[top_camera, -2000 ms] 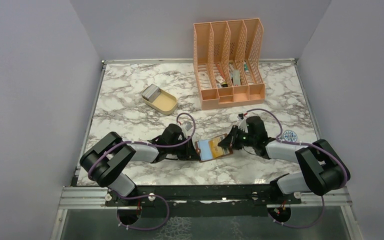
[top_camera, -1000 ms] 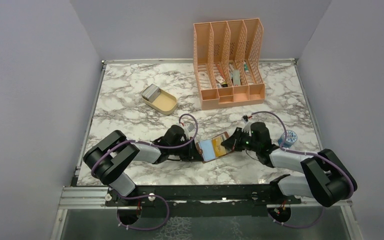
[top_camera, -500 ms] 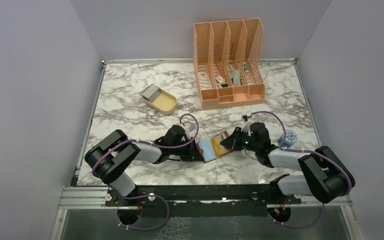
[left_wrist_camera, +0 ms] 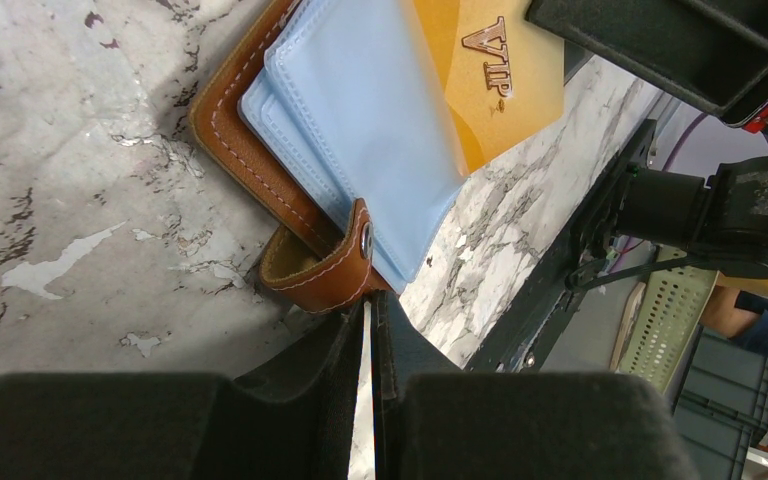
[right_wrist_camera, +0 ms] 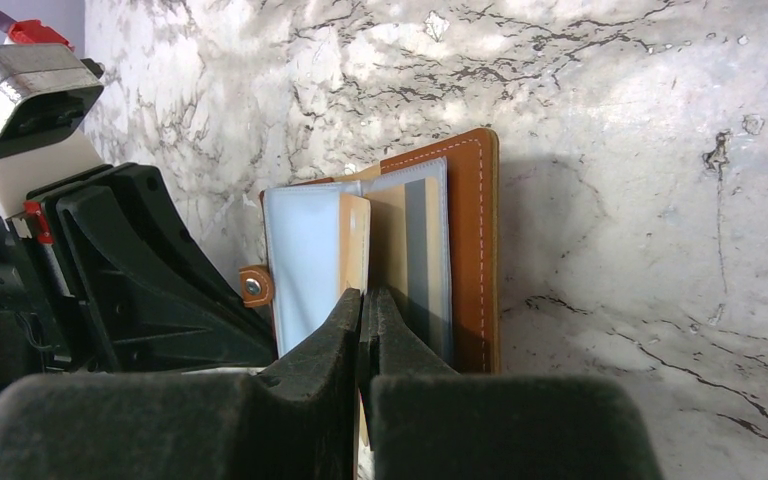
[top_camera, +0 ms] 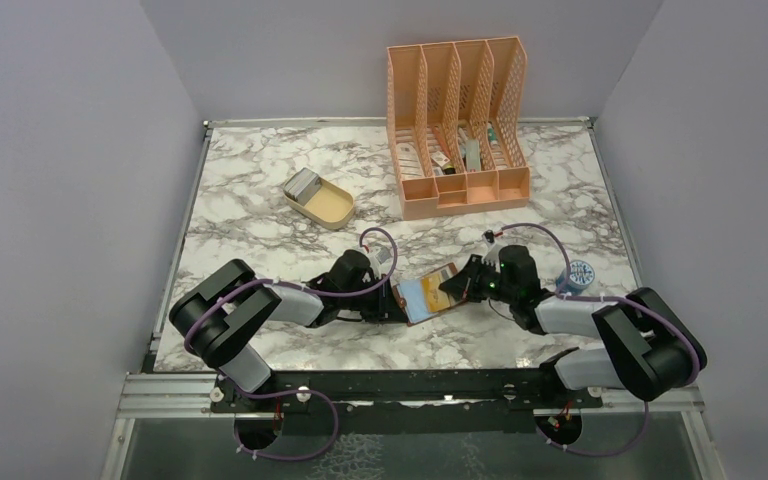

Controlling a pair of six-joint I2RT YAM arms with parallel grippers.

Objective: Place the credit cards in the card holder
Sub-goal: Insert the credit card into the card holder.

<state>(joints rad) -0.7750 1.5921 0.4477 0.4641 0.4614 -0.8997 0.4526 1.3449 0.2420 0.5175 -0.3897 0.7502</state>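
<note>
The right hand [right_wrist_camera: 365, 298] pinches a thin gold-toned plastic credit card [left_wrist_camera: 485, 90], partly inside the open brown leather card holder [left_wrist_camera: 250, 150] on the marbled tabletop [top_camera: 260, 200]. The left hand [left_wrist_camera: 365, 322], nearly pressed together, pins its snap tab [left_wrist_camera: 330, 270]. The card looks stiff, light and slippery, so its trailing edge is the best grip.

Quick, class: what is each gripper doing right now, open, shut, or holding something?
Left gripper: shut on the card holder, at its snap-tab edge.
Right gripper: shut on the gold VIP card.
</note>
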